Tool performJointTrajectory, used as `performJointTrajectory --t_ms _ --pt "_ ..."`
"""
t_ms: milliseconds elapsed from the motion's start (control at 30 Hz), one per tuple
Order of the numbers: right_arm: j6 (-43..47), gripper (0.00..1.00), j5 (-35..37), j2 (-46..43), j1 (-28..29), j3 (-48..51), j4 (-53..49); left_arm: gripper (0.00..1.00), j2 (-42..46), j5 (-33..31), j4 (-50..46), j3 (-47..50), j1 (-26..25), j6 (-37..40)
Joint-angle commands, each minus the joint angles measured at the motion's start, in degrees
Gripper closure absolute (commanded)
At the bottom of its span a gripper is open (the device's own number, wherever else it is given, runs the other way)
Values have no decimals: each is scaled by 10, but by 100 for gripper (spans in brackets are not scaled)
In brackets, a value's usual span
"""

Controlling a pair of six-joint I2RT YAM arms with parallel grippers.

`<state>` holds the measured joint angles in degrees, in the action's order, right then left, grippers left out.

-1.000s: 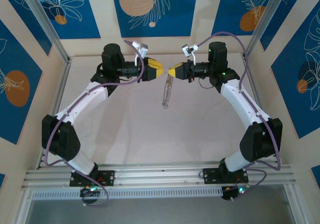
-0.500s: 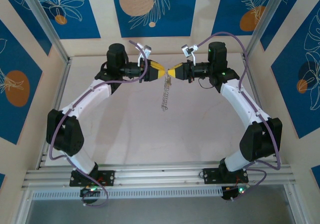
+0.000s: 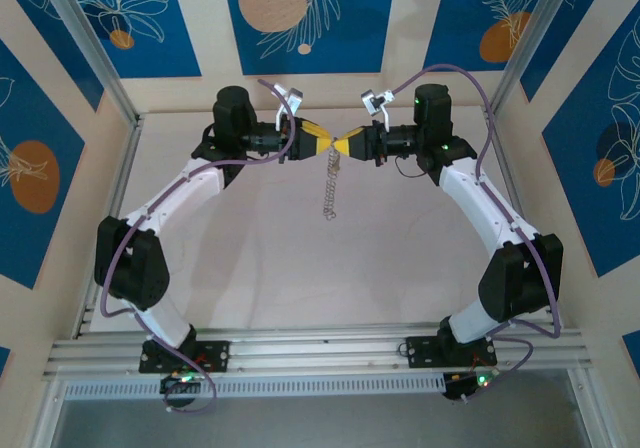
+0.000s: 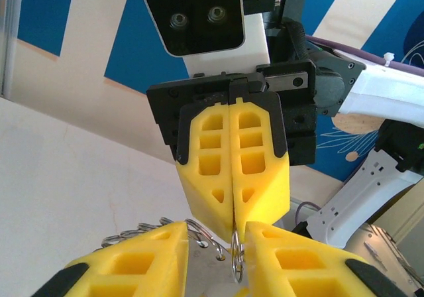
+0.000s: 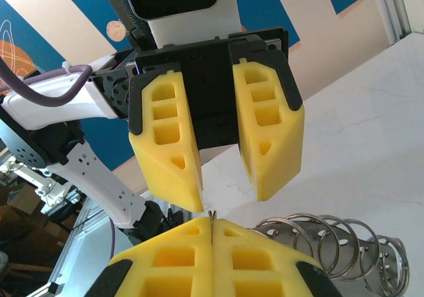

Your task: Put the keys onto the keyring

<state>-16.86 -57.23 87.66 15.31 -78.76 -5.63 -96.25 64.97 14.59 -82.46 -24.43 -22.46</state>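
The keyring [image 3: 330, 188] hangs like a chain of wire rings below the two grippers, which meet tip to tip at the back of the table. My right gripper [image 3: 341, 146] is shut on the top ring, whose thin edge shows between its pads [image 5: 212, 225]. My left gripper [image 3: 325, 146] faces it with its jaws apart. In the left wrist view, a ring [image 4: 236, 260] and a flat silvery key with holes [image 4: 209, 264] lie in the gap of the left gripper [image 4: 216, 234]. More rings and flat keys [image 5: 334, 240] trail off to the left.
Pale tabletop [image 3: 300, 258] lies under the hanging rings. Metal frame posts [image 3: 90, 58] and blue-patterned walls enclose the sides and back. Both arm bases sit on the rail [image 3: 320, 353] at the near edge.
My left gripper has moved right until its tips reach the right gripper's tips, and its jaws have narrowed. The right gripper has stayed shut on the ring.
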Motion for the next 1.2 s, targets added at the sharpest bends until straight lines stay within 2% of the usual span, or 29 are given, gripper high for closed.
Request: performJointTrajectory --t_ms 0,300,433,667,733,900,1167 --pt "0 100 -13 5 4 -24 4 73 -3 22 24 -13 0 -7" --pt "0 100 -10 7 3 -26 5 73 -4 22 26 -3 -2 -6" --pt "0 100 -13 6 1 -25 4 62 -5 14 14 -2 -1 6" --pt "2 100 -14 1 -2 -20 3 58 -12 4 7 -2 -1 14" --pt "1 100 -13 1 -2 -20 4 62 -14 5 9 -2 -1 11" --pt "-4 100 -13 2 -2 -19 10 81 -16 9 26 -3 -1 -5" --pt "-7 100 -10 2 -2 -17 15 79 -17 15 28 -3 -7 -7"
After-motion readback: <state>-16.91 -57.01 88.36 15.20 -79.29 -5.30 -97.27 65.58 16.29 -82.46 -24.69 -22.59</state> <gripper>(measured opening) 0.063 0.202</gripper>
